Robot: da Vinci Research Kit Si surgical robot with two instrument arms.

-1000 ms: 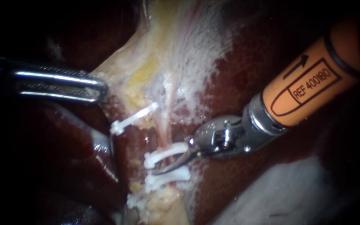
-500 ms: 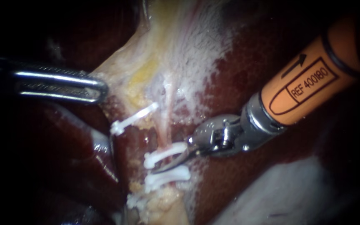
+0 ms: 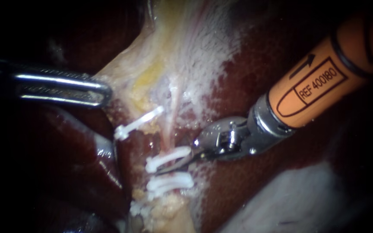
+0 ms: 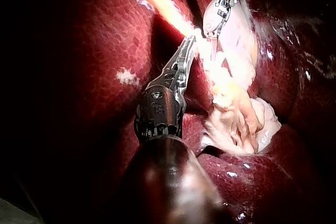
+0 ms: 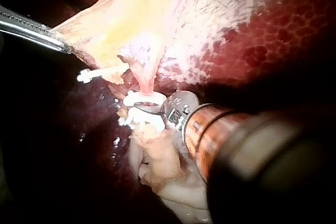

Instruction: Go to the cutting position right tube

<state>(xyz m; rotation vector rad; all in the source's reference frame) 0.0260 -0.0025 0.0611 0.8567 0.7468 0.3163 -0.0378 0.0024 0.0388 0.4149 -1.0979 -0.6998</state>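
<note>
Two clips (image 3: 169,155); right instrument (image 3: 162,169) between them

you are at a surgical bench, close in on bare organ: glistening dark red liver (image 3: 247,82) all round, white clips (image 3: 168,156) across a tube (image 3: 168,133) near 6 o'clock, the steel left instrument (image 3: 103,92) pinching pale tissue (image 3: 152,64) at 9 o'clock, the right instrument (image 3: 165,169) entering from 2 o'clock.
</note>
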